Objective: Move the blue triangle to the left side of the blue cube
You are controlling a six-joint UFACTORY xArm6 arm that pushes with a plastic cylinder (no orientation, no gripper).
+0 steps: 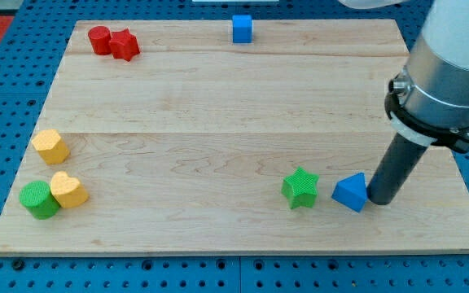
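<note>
Over on the view's right, the arm's dark rod comes down to the wooden tabletop [218, 98], and my tip [379, 200] sits right against the right-hand edge of the blue triangle [351, 192], touching it or as near as I can judge. There is no claw on this arm to stand apart or together, only that plain rod.

The blue triangle lies near the view's bottom right, with the green star [300, 188] just beside it on its left. The blue cube [242, 28] stands well apart from both, up at the view's top edge, a little right of centre.

At the top left, a red cylinder [99, 39] and a red star [124, 44] touch each other. Down the left side sits a yellow block [50, 146], and below it a green cylinder [38, 199] pressed against a yellow heart-shaped block [68, 190].
</note>
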